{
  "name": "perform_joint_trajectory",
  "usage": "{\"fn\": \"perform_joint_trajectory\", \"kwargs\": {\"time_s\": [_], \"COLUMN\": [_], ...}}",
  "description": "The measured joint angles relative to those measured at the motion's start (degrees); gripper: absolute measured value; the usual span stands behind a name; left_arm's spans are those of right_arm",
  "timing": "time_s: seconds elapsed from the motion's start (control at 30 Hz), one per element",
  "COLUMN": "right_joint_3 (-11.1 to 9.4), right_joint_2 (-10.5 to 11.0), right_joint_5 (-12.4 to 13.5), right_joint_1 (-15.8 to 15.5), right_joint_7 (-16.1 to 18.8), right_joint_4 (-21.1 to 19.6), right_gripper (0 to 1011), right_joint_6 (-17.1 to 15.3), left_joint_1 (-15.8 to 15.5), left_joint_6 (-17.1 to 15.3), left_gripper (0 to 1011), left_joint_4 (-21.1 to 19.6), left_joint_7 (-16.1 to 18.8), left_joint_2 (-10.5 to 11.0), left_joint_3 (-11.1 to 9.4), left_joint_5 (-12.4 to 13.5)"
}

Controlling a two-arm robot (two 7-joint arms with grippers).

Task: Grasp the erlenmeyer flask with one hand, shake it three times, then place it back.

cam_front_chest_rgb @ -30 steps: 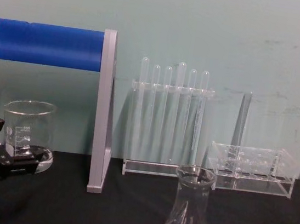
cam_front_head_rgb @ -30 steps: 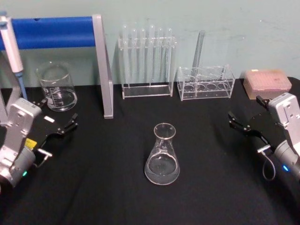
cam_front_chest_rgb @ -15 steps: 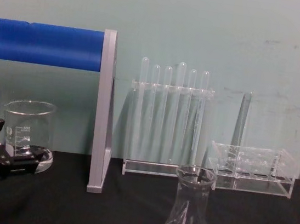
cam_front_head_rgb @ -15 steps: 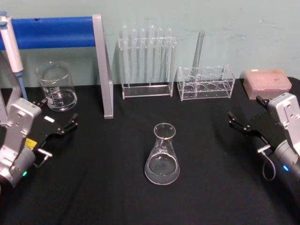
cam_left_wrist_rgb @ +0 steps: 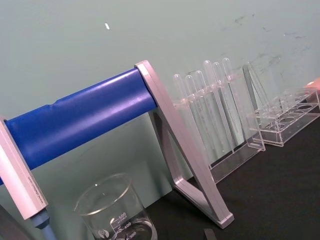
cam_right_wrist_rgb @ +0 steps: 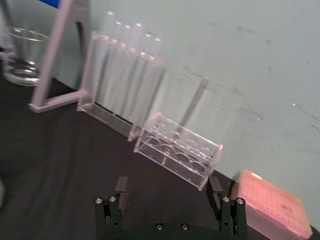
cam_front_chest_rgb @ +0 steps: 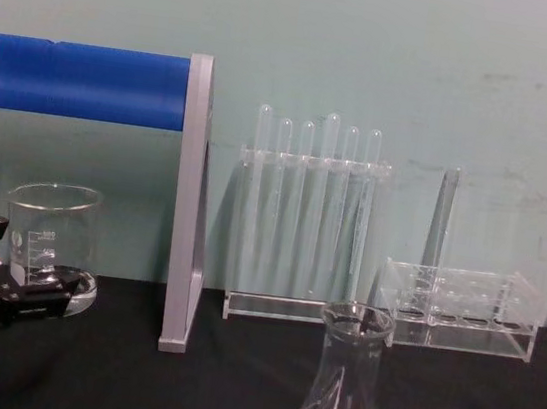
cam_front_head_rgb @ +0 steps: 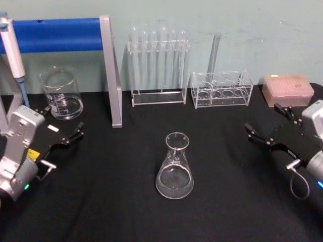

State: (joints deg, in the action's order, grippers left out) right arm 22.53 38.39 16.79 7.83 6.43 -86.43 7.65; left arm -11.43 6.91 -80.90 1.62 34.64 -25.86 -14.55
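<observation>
We saw flask [cam_front_head_rgb: 174, 166] upright on cloth [cam_front_head_rgb: 111, 201], contents unclear, between grippers. Left gripper [cam_front_head_rgb: 63, 121] splayed near beaker [cam_front_head_rgb: 61, 94]; right gripper [cam_front_head_rgb: 264, 118] splayed, well apart from flask. Tall rack [cam_front_head_rgb: 157, 96] held six tubes; low rack [cam_front_head_rgb: 222, 91] one.

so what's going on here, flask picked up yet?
Not yet. The erlenmeyer flask stands upright in the middle of the black table, and nothing is touching it. The right gripper is open off to the flask's right, well apart from it. The left gripper is open at the table's left side, near the beaker, holding nothing.
</observation>
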Motion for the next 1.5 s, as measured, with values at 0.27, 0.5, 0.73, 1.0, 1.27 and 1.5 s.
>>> {"fn": "perform_joint_trajectory", "kwargs": {"time_s": [0.27,0.5,0.73,1.0,1.27,1.5], "right_joint_3": [-1.59,-1.65,-0.64,1.13,2.69,4.65], "right_joint_2": [3.04,3.57,2.89,0.51,-2.00,-4.13], "right_joint_5": [1.76,3.08,5.83,9.22,11.89,14.12], "right_joint_1": [-4.04,-5.00,-3.81,-0.52,2.88,6.50], "right_joint_7": [4.13,9.21,16.26,24.99,31.76,35.90], "right_joint_4": [-5.62,-7.57,-7.06,-4.32,-0.84,3.14], "right_gripper": [1004,1004,1004,1004,1004,1004], "right_joint_6": [-0.01,0.77,1.00,-0.38,-2.39,-4.17], "left_joint_1": [0.00,0.00,0.00,0.00,0.00,0.00], "left_joint_6": [0.00,0.00,0.00,0.00,0.00,0.00], "left_gripper": [1001,1001,1001,1001,1001,1001], "left_joint_4": [0.00,0.00,0.00,0.00,0.00,0.00], "left_joint_7": [0.00,0.00,0.00,0.00,0.00,0.00], "left_joint_2": [0.00,0.00,0.00,0.00,0.00,0.00], "left_joint_3": [0.00,0.00,0.00,0.00,0.00,0.00], "left_joint_5": [0.00,0.00,0.00,0.00,0.00,0.00]}}
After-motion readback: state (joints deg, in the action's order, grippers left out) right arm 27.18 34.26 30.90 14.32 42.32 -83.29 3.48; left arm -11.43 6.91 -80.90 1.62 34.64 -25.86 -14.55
